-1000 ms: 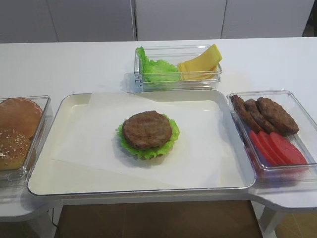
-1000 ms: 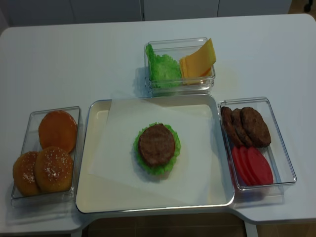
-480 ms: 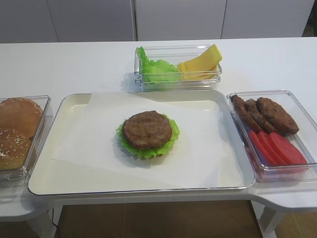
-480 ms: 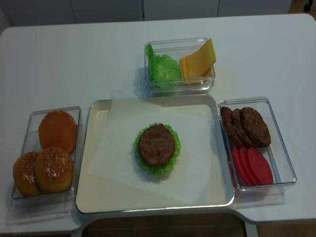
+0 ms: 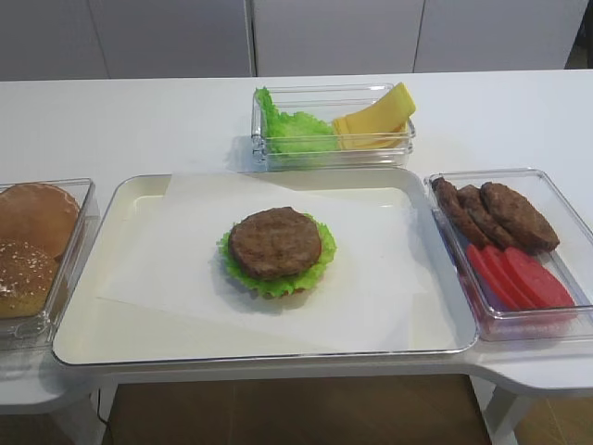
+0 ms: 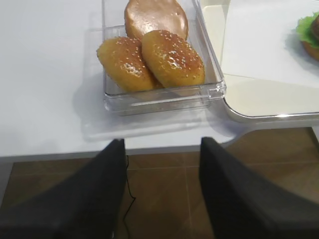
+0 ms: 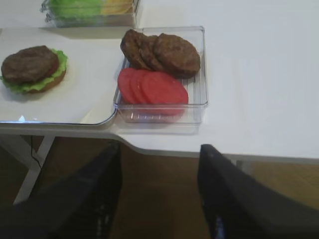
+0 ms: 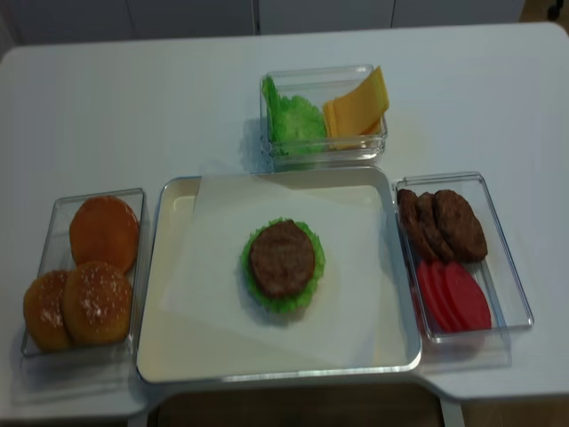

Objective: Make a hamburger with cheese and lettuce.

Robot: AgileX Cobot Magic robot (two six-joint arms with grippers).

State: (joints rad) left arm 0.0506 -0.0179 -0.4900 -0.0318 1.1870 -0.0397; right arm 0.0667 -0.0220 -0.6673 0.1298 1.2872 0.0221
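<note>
The hamburger [image 5: 275, 248] [image 8: 282, 264] sits mid-tray on white paper, a brown patty on a frilly lettuce rim; it also shows in the right wrist view as the hamburger [image 7: 32, 68]. The cheese [image 5: 375, 118] [image 8: 357, 105] leans in the clear box at the back, beside loose lettuce [image 5: 292, 127]. My right gripper [image 7: 159, 191] hangs open below the table's front edge, in front of the patty box. My left gripper [image 6: 162, 186] is open too, below the edge before the bun box. Both are empty and out of sight in the high views.
A clear box [image 5: 543, 184] on the right holds brown patties [image 5: 500, 215] and red tomato slices [image 5: 515, 276]. A clear box [image 8: 53, 212] on the left holds bun halves [image 8: 93, 276]. The cream tray [image 5: 130, 334] spans the middle of the white table.
</note>
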